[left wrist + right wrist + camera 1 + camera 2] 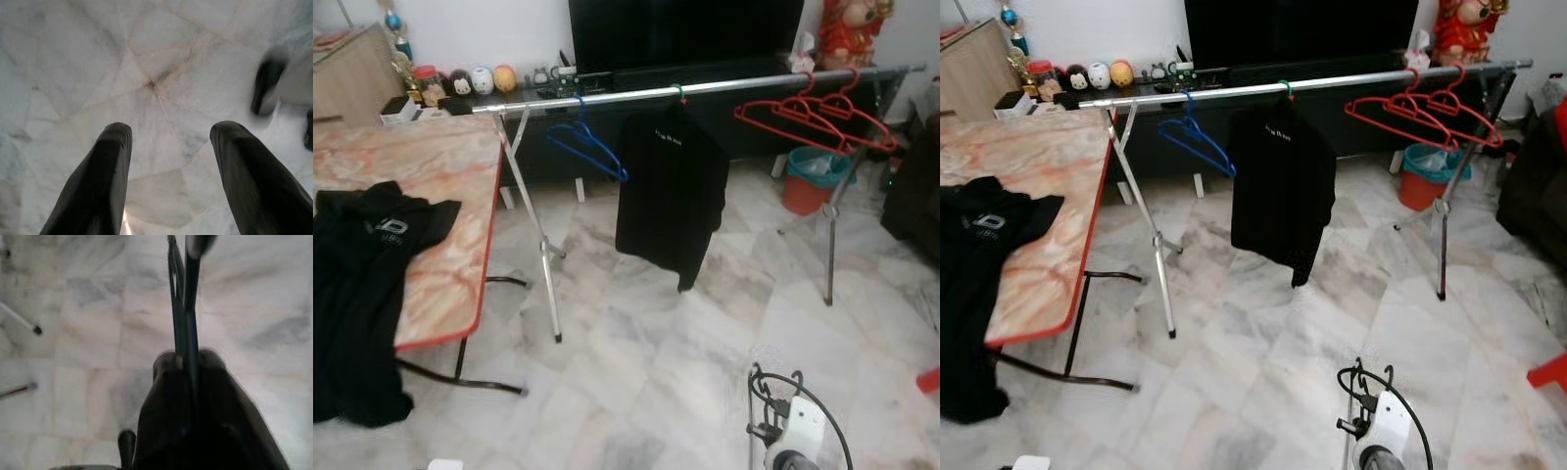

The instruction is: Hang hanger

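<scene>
A marble-patterned table (431, 176) with a red edge stands at the left, a black garment (357, 284) draped over its near corner and hanging down toward the floor. Beside it a silver clothes rail (724, 86) runs across the room on folding legs; from left to right it carries a blue hanger (587, 147), tilted on the bar, a black shirt (668, 191) on a hanger with a green hook, and a pair of red hangers (818, 119) close together near the far end. A teal and orange bin (813, 176) sits on the pale marble floor (656, 362) behind the rail. The left gripper (168, 147) points down at the tiles, its two black fingers spread apart with nothing between them. The right gripper (188, 362) is well above the floor, its fingers pressed together on a dark thin hanger (185, 293), seen edge-on as slim parallel rods extending past the fingertips.
</scene>
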Available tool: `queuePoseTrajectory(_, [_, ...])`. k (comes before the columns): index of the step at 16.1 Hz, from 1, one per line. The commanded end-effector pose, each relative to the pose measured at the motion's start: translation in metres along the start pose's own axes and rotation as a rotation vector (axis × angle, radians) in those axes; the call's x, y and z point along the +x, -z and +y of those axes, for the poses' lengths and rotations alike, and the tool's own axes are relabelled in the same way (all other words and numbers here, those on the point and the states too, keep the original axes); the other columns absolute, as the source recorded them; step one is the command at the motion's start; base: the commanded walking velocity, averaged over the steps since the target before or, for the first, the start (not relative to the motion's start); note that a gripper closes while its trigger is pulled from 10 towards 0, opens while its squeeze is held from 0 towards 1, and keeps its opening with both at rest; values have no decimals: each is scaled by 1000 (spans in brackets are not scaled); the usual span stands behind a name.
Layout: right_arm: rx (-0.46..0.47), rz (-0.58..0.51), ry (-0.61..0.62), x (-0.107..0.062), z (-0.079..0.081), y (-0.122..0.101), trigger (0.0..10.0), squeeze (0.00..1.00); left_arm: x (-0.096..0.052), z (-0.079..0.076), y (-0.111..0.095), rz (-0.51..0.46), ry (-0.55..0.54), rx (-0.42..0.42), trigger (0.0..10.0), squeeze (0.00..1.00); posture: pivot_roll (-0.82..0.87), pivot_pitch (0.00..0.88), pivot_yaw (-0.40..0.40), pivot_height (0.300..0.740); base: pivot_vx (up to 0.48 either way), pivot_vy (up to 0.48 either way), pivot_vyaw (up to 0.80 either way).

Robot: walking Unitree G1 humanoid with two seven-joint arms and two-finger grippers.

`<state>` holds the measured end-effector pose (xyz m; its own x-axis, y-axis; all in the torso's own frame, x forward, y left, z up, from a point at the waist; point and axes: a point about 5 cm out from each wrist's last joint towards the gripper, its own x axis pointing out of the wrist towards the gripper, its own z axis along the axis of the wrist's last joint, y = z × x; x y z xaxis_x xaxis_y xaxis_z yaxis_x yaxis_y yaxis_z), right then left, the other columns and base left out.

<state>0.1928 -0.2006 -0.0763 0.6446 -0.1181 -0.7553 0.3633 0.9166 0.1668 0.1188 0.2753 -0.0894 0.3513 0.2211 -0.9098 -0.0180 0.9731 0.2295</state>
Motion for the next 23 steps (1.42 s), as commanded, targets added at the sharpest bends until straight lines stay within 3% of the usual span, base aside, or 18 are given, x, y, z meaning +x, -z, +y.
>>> queuePoseTrajectory(1, [-3,13,8,-1,-3,3,10000,0,0,1,-8,-16,0,12,10000,0,14,0,26,719,480,0,-650])
queuePoseTrajectory(5, [-3,12,7,-1,-3,3,10000,0,1,0,-8,-16,1,14,10000,0,18,0,24,719,480,0,-641])
queuePoseTrajectory(23, [-17,6,4,-1,-2,3,10000,0,1,0,-8,-15,5,14,10000,0,10,0,26,719,480,0,0])
